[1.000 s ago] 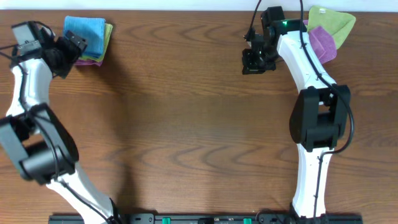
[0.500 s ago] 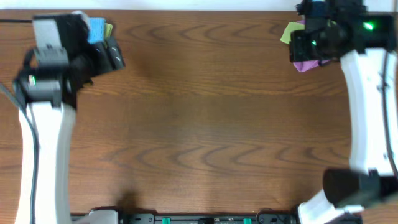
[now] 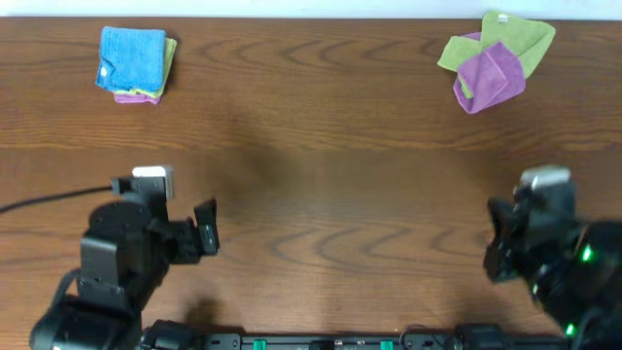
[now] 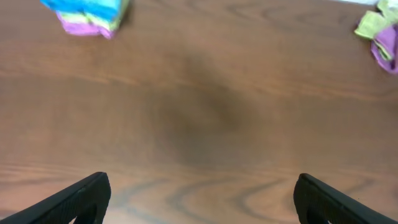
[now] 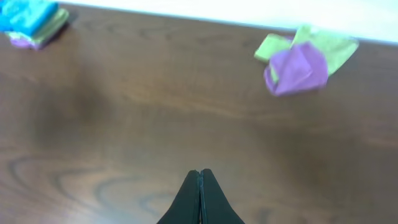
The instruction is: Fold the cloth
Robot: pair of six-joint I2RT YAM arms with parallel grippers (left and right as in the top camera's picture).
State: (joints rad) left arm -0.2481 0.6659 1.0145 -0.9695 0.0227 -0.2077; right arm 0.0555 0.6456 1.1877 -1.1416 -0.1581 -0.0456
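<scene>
The sky-blue cloth [image 3: 131,55] lies folded into a small square at the far left of the table, on top of a folded purple and a lime-green cloth. It also shows in the left wrist view [image 4: 84,6] and in the right wrist view [image 5: 25,14]. My left gripper [image 3: 204,236] is near the table's front edge, far from the cloth. Its fingers stand wide apart and empty in the left wrist view [image 4: 202,199]. My right gripper [image 5: 199,186] is shut on nothing, at the front right [image 3: 505,243].
A crumpled lime-green cloth [image 3: 510,37] with a purple cloth [image 3: 491,73] on it lies at the far right. Both show in the right wrist view, the green [image 5: 339,46] and the purple [image 5: 297,68]. The table is brown wood [image 3: 321,156].
Both arms have drawn back from the far corners to the near edge of the table. The blue cloth now lies uncovered on its stack.
</scene>
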